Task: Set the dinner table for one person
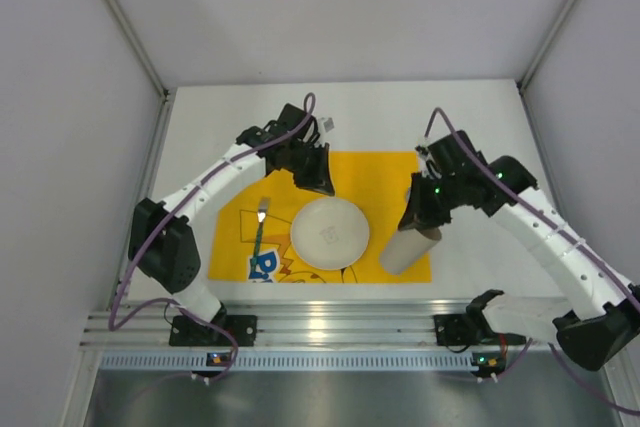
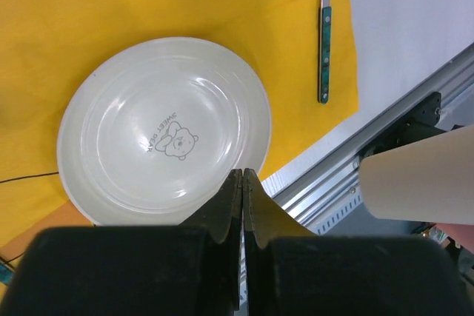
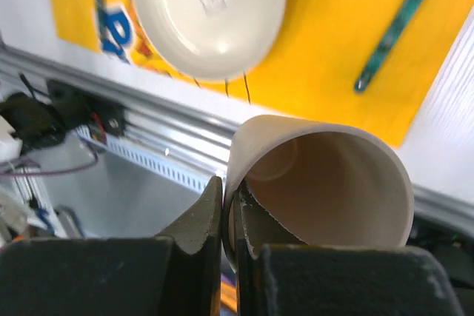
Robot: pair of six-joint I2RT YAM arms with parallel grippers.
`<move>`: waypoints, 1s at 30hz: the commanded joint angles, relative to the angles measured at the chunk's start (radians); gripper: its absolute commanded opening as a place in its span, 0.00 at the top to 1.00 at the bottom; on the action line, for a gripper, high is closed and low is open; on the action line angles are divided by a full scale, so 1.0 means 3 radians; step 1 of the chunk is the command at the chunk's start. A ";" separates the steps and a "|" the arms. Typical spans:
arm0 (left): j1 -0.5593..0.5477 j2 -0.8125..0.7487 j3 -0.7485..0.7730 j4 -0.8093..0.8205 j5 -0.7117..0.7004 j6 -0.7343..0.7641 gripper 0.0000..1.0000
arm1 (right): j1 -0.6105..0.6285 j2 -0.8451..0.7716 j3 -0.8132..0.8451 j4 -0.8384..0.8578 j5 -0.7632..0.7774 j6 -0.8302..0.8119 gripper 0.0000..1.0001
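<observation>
Asking: what is the right gripper (image 3: 231,190) doing?
Answering: its two fingers are pinched on the rim of a beige paper cup (image 3: 326,175), one finger inside the mouth, one outside; the cup hangs tilted, mouth toward the wrist, over the near right corner of a yellow mat (image 1: 385,172); whether its base touches the mat I cannot tell
Asking: and the left gripper (image 2: 243,175)?
Answering: closed tight with nothing between the fingers; it hovers over the far edge of a white plate (image 2: 163,131) printed with a small bear
Asking: where does everything sit?
Answering: the mat lies on the dinner table (image 1: 480,117), a plain white top with a ribbed metal rail (image 1: 320,322) along its near edge; the plate rests mid-mat; a green-handled fork (image 2: 324,49) lies on the mat to the plate's left, apart from it; the right wrist view shows a second green-handled utensil (image 3: 396,27) on the mat's right side, its head cut off, so I cannot name it
Asking: how far along is the setting?
Answering: well along, I judge; plate and cutlery look placed; the cup is left, needing to be stood upright beside the plate and released
</observation>
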 commanded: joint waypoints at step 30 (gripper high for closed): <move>0.0072 -0.1548 -0.0261 -0.0216 -0.2528 -0.0118 0.35 | -0.0315 0.3078 0.2475 0.1142 0.2388 -0.0526 1.00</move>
